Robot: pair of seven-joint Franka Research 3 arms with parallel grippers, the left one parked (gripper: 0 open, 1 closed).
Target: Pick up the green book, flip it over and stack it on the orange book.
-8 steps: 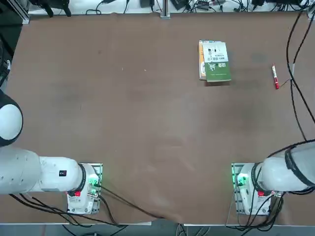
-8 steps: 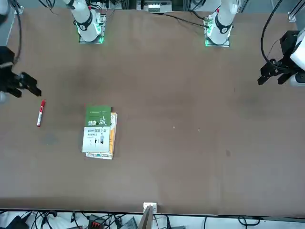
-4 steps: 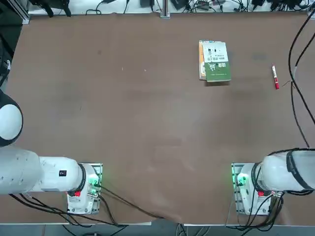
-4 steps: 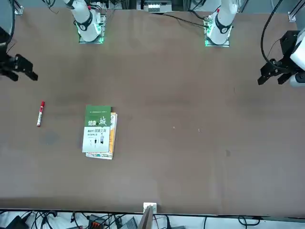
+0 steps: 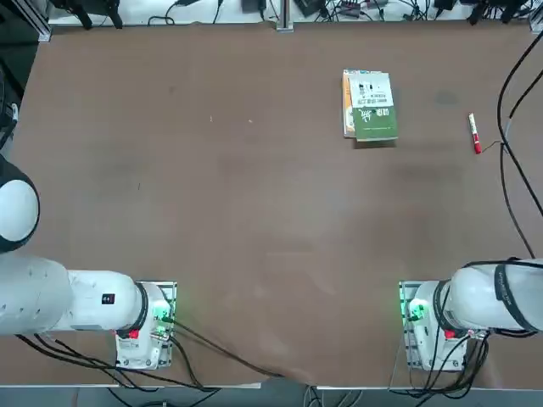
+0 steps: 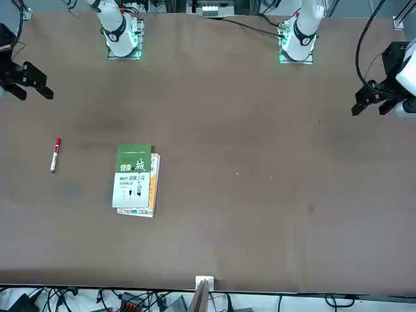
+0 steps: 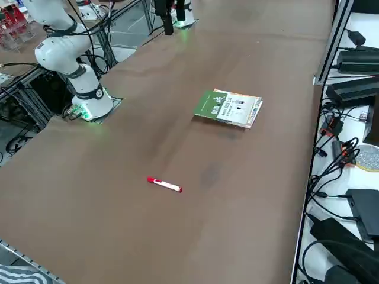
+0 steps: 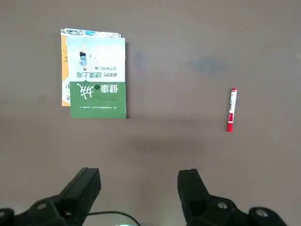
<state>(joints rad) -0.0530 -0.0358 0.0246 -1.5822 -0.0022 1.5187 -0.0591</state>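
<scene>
Where the green book (image 5: 376, 123) lies: on top of the orange book (image 8: 65, 56), touching it, flat and a little out of line with it.
Green book's visible cover: white half toward the far edge of the table (image 5: 254, 212), green half toward the robot's bases, with dark print on the white and white print on the green.
Orange book: beneath the green book, mostly covered, with a strip showing past its left side and another past its far end.
Right tool (image 8: 139, 172): released, its two fingers spread wide with nothing between them; raised above the table, to the right of the green book and closer to the bases, well apart from it.
Marker (image 5: 475, 134): red and white, lying on the table to the right of the green book, apart from it.
Right arm's base (image 5: 434, 326): on the robot's side of the green book and farther right, well apart.
Black cables (image 5: 514, 151): to the right of the green book, beyond the marker.
</scene>
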